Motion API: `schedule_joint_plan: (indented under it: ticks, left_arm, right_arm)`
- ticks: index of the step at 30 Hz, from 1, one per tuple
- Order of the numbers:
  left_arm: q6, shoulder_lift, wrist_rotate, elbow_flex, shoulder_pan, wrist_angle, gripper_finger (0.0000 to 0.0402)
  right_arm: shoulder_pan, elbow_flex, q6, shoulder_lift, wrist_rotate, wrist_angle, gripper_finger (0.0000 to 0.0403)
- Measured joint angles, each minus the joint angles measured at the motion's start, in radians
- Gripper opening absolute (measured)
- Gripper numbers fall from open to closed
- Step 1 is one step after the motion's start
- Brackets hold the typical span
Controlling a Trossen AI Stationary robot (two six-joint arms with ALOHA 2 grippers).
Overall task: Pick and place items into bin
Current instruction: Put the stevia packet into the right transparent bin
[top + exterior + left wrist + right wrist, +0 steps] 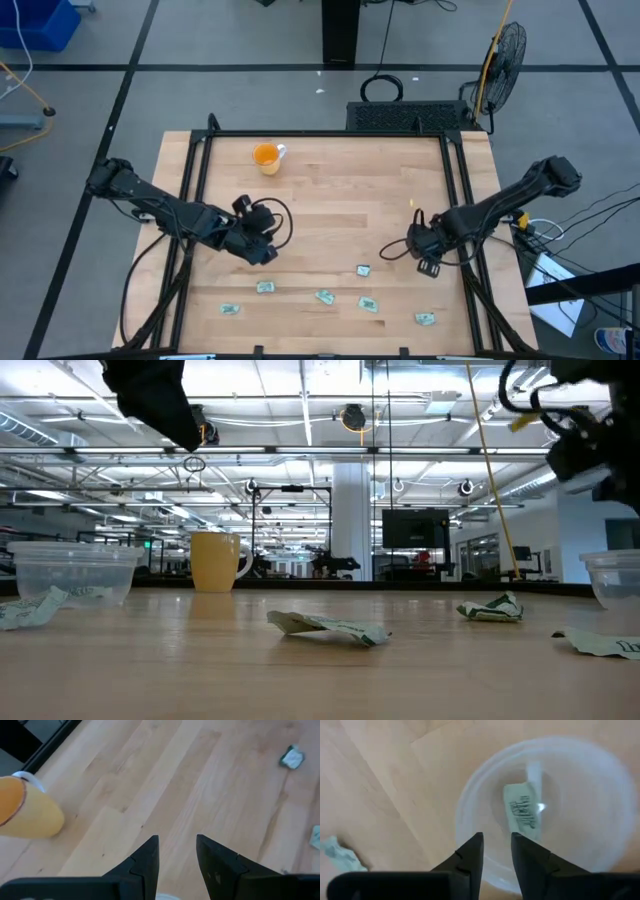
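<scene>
Right gripper [496, 851] hangs over a clear cup [600, 805] near the table's [330, 190] right rail — fingers parted by a narrow gap, nothing between them. One green-and-white packet [521, 813] lies inside that cup. Left gripper [177, 852] sits above the left-centre boards, fingers also slightly apart and empty. Five more packets lie loose along the near edge [266, 287] [229, 309] [325, 297] [367, 303] [425, 319], plus one [363, 270] a little farther in. Orange mug [266, 157] stands far back left, well apart from everything. Low view shows a second clear cup [72, 570] at left.
</scene>
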State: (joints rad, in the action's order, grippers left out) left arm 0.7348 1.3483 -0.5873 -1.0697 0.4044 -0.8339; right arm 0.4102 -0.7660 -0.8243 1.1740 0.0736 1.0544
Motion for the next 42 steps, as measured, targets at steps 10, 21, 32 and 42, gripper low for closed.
schedule_joint_plan:
  ticks: [10, 21, 32, 42]
  left_arm:
    - [0.002, 0.000, 0.097, 0.000, 0.004, 0.038, 0.0136]
    - [0.009, 0.072, 0.269, 0.068, 0.125, 0.210, 0.0136]
    - [0.008, 0.134, 0.216, 0.075, 0.155, 0.237, 0.0136]
    - [0.004, 0.134, 0.211, 0.075, 0.155, 0.237, 0.0136]
  right_arm:
    - [-0.003, -0.135, 0.148, -0.002, -0.185, -0.190, 0.0094]
    - [-0.013, 0.141, 0.418, 0.059, -0.152, -1.036, 0.0128]
    - [-0.057, 0.178, 0.444, 0.280, -0.145, -1.157, 0.0163]
    - [-0.069, 0.171, 0.406, 0.362, -0.121, -1.182, 0.0134]
